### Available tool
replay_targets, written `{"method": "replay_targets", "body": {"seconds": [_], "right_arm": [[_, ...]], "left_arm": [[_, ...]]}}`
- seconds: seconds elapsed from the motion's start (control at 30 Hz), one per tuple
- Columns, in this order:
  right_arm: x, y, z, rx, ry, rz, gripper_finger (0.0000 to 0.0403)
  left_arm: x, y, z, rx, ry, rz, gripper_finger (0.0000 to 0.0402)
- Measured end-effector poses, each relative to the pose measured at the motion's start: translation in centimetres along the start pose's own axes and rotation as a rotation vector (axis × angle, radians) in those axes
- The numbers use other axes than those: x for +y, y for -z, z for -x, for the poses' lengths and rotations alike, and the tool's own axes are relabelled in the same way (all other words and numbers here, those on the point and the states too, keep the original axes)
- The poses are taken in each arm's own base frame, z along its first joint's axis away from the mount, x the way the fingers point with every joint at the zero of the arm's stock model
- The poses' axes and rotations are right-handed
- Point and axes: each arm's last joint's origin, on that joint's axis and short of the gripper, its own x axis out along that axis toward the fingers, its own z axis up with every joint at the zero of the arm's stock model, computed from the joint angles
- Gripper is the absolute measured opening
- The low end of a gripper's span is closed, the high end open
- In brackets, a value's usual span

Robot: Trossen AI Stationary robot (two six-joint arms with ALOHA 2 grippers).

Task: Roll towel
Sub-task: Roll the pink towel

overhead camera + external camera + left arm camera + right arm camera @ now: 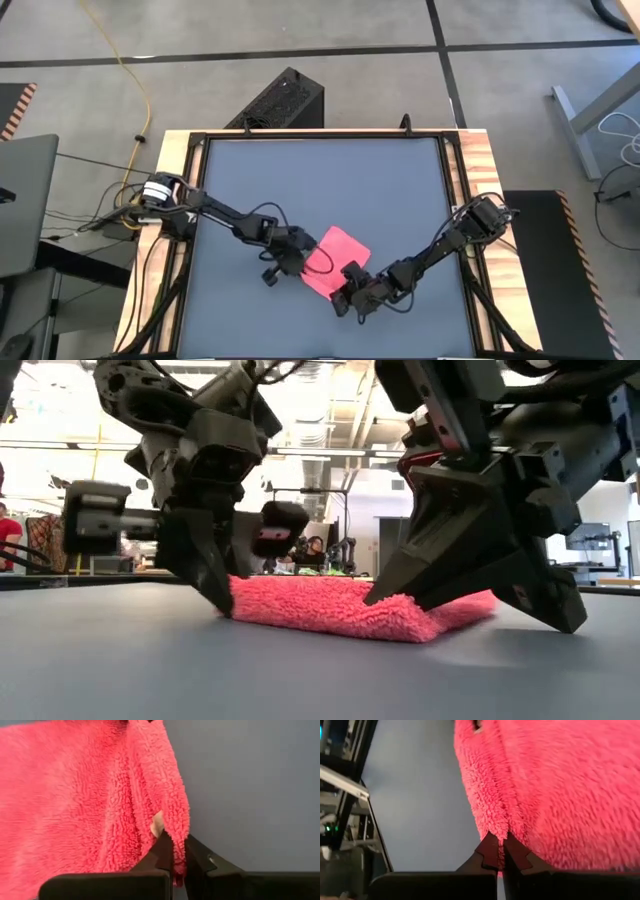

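The bright pink towel (336, 252) lies on the dark grey tabletop near the table's front middle. In the low view it (340, 610) looks thick, as if in more than one layer. My left gripper (298, 262) is down at the towel's left corner and shut on it. My right gripper (350, 290) is down at the towel's near corner and shut on it. Both grippers show with their fingertips at table height in the low view, the left (222, 605) and the right (385, 595). My left gripper pinches the towel's edge (176, 840) at its left corner between its two fingers, slanting down from the table's left. The cloth bunches into a ridge at the fingertips; the rest lies on the table. My right gripper pinches the towel's edge (500, 827) at its near corner between its two fingers, slanting down from the table's right and near side. The cloth forms a seam-like fold at the fingertips; the towel lies on the table.
Bare tabletop (320, 180) stretches toward the far edge. A wooden frame (470, 180) borders the table. A black box (280, 100) stands on the floor beyond the far edge. A person (8, 535) shows in the room behind.
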Motion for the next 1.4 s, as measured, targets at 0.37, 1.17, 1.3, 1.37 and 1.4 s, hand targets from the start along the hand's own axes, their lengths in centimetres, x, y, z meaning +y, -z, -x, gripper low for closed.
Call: {"method": "replay_targets", "body": {"seconds": [0.37, 1.17, 1.3, 1.37, 1.4], "right_arm": [[-0.4, -1.1, -0.4, -0.015, 0.043, -0.228, 0.0021], [-0.7, -3.2, -1.1, 0.080, 0.040, -0.389, 0.0021], [-0.8, -3.1, -1.1, 0.082, 0.056, -0.387, 0.0021], [-1.0, -3.2, -1.1, 0.079, 0.070, -0.386, 0.0021], [-1.0, -3.3, -1.1, 0.078, 0.073, -0.386, 0.0021]], "left_arm": [[1.0, 1.6, 1.0, -0.054, 0.237, 0.432, 0.0001], [1.7, 3.3, 2.1, 0.099, 0.262, 1.102, 0.0042], [1.8, 3.4, 2.1, 0.102, 0.231, 1.101, 0.0060], [1.9, 3.2, 2.1, 0.111, 0.212, 1.092, 0.0067], [2.0, 3.1, 2.1, 0.116, 0.206, 1.080, 0.0070]]}}
